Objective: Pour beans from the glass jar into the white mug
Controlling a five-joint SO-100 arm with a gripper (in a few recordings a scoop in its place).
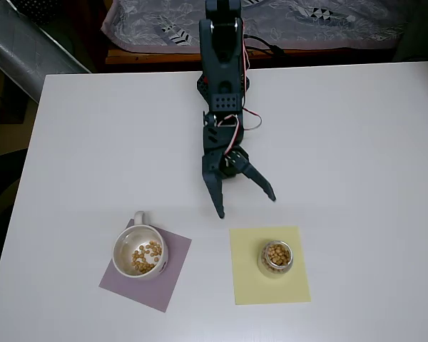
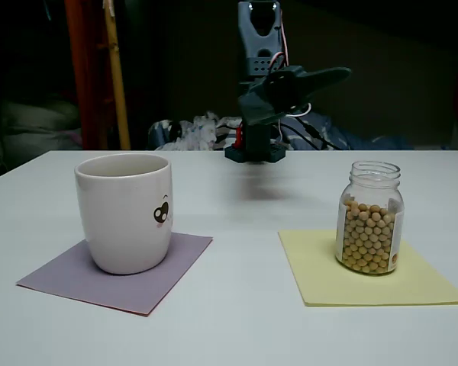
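Gripper [image 1: 247, 205] agape, clear of glass jar [image 1: 276, 257]

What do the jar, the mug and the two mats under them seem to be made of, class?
Glass jar: clear glass, since the beans show through its glossy wall.
White mug: likely glazed ceramic, opaque with a soft sheen.
Purple mat and yellow mat: probably paper or thin card, flat, matte, sharp-edged.
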